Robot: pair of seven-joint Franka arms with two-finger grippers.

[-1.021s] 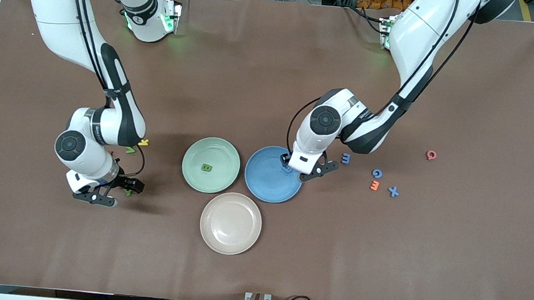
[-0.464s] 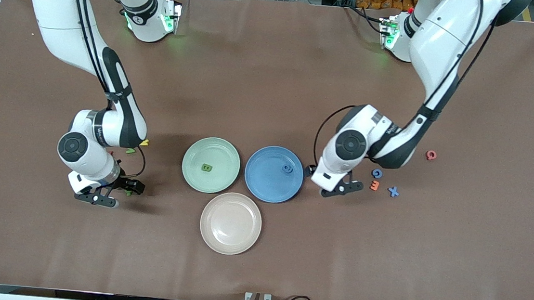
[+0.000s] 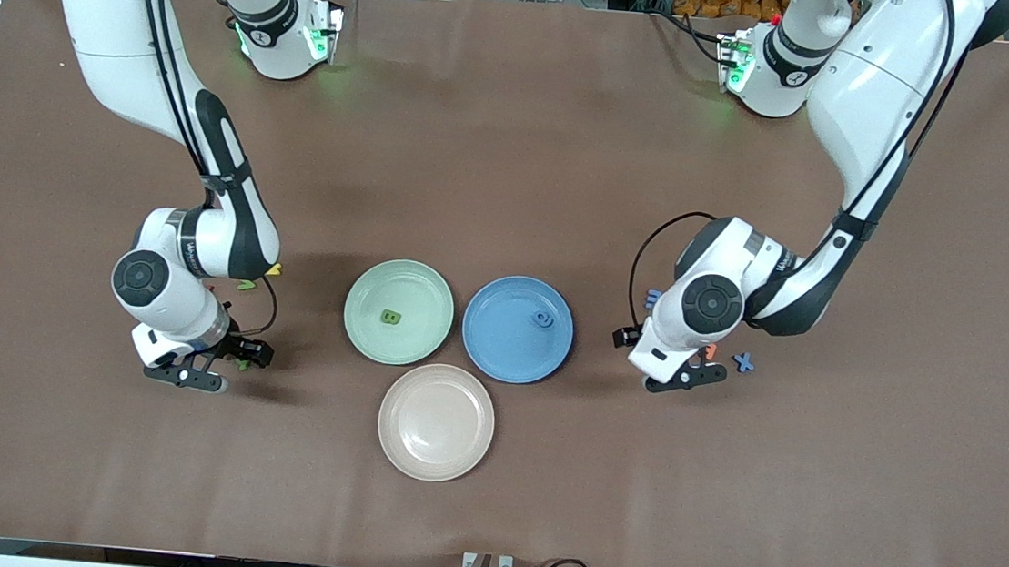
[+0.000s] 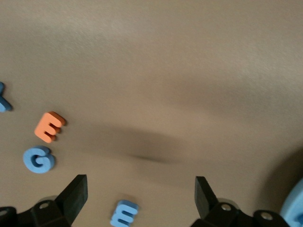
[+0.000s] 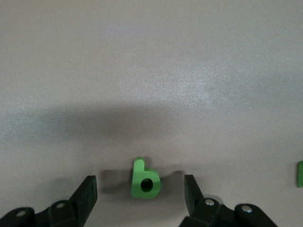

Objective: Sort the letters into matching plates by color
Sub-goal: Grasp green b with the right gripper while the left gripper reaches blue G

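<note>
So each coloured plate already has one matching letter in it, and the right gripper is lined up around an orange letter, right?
Not orange: the right wrist view shows the right gripper with open fingers either side of a green letter. The green plate and blue plate do hold one matching letter each.

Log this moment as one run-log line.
left pincer: open, over table near blue E | right pincer: open around green letter | green plate: one green letter | blue plate: one blue letter

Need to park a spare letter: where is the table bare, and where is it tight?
Bare cloth lies between the beige-pink plate and the camera edge. Crowded: green plate, blue plate and the loose letters under the left claw; right claw straddles a green letter.
</note>
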